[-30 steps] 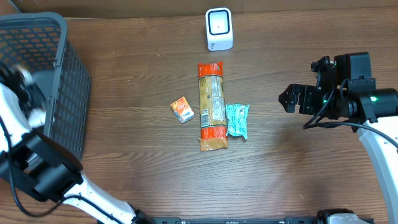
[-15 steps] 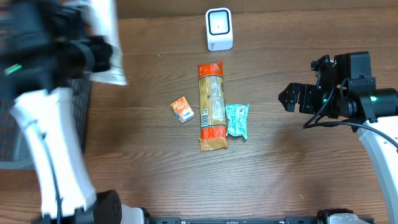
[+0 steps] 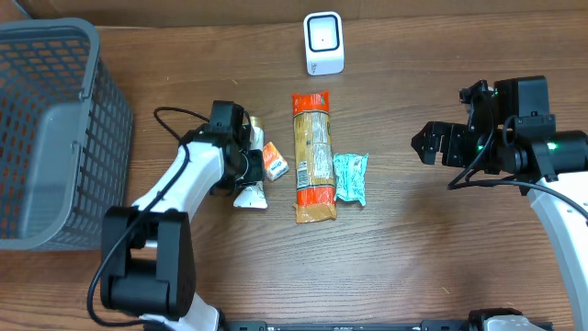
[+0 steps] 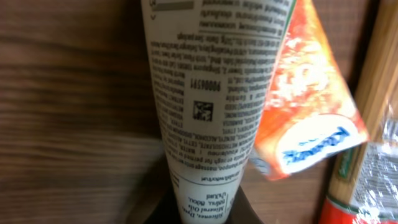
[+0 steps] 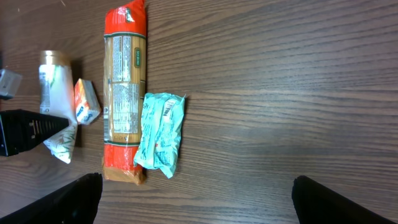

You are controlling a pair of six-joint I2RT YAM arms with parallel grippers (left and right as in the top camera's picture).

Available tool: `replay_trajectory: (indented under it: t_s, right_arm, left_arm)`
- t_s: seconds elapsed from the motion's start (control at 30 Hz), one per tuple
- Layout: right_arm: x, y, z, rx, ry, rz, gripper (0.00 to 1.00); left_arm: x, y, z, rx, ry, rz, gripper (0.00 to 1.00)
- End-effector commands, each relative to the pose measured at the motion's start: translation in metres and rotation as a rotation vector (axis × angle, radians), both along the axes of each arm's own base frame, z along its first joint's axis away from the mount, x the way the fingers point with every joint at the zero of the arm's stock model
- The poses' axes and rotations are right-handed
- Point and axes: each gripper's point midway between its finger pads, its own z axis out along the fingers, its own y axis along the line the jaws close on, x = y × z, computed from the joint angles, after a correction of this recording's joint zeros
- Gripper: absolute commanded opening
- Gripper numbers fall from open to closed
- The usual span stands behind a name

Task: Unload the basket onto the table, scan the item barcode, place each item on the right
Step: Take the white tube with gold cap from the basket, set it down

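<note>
**Left pincer has the white tube; scanner not yet reached**

Overhead view of a wooden table (image 3: 413, 267). Your left pincer (image 3: 245, 171) is clamped shut around a white tube (image 3: 249, 195), a little to the 9 o'clock side of the table's middle. The tube's long axis runs from 6 to 12 o'clock. Its tan cap (image 5: 53, 59) points to 12, and its flat crimped end points to 6.

An orange box (image 3: 272, 162) lies just beside the tube at its 3 o'clock and seems to touch it. You cannot tell whether the tube rests on the table or is lifted off it. Further toward 3 o'clock lie a long pasta packet (image 3: 312, 156) and a teal packet (image 3: 350, 176).

In the left wrist view the tube fills the frame with fine black print and a small square code (image 4: 200, 111). No striped barcode shows there.

Your right pincer (image 3: 424, 147) hangs at the table's 3 o'clock side, jaws wide apart, holding nothing.

The white scanner (image 3: 323, 43) stands at the table's 12 o'clock edge. From the tube it is at about 1 o'clock and well apart.

The grasp looks done, so the step in hand is likely setting the tube down on the table. The next move calls for opening the left pincer and leaving the tube beside the orange box. Then move the empty left pincer away from the tube.
</note>
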Motion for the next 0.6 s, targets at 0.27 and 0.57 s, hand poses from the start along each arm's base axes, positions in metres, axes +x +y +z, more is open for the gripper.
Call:
replay_trajectory:
  t_s: [0.27,0.57]
  right_arm:
    - [0.01,0.032,-0.016,0.161,0.086,0.09,1.0]
    - [0.004,0.092,-0.074,0.305,0.363,0.124,0.78]
  left_arm:
    - [0.016,0.034,0.047,0.065,-0.027,0.098,0.67]
    - [0.041,0.056,0.098,0.074,-0.1,0.117,1.0]
